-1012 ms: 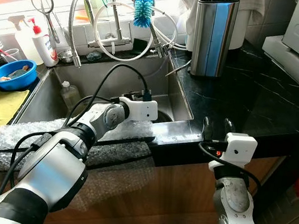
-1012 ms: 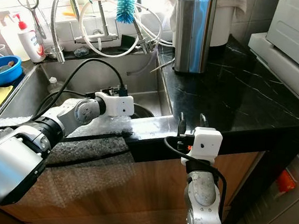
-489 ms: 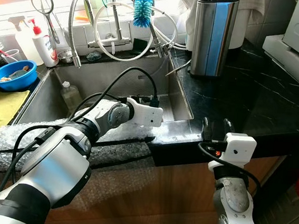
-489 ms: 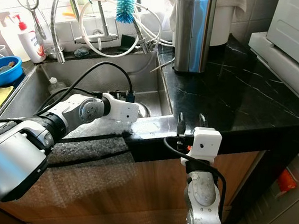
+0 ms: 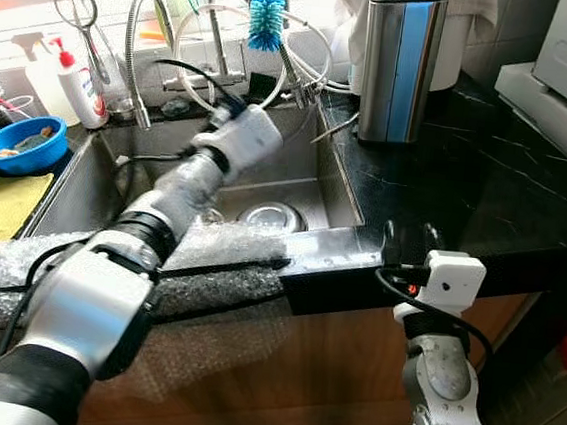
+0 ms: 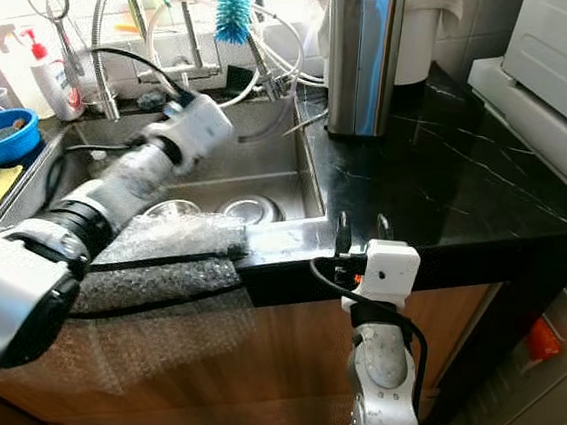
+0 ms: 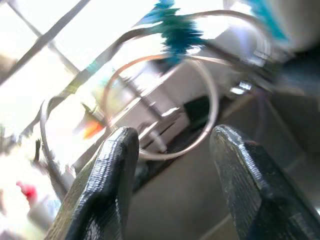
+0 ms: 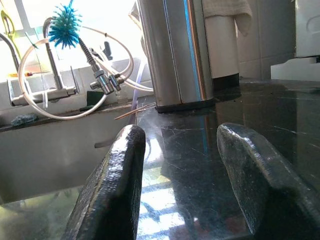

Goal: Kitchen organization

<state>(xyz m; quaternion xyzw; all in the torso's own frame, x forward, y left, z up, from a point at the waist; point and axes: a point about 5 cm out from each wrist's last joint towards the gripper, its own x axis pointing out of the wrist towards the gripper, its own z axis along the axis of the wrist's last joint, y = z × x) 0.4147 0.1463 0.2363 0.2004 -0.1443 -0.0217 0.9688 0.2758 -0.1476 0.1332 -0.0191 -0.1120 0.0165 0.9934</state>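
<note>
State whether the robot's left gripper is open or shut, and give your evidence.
Open. In the left wrist view the left gripper has its two black fingers spread wide apart, with the looped hose visible through the gap and nothing held.

A blue bottle brush (image 5: 267,20) hung, bristles down, among looped hoses behind the steel sink (image 5: 338,193). A round metal bowl (image 5: 271,214) lay on the sink bottom. A sheet of bubble wrap (image 5: 221,259) hung over the sink's front edge. A tall steel container (image 5: 401,63) stood on the black counter (image 5: 487,182).
</note>
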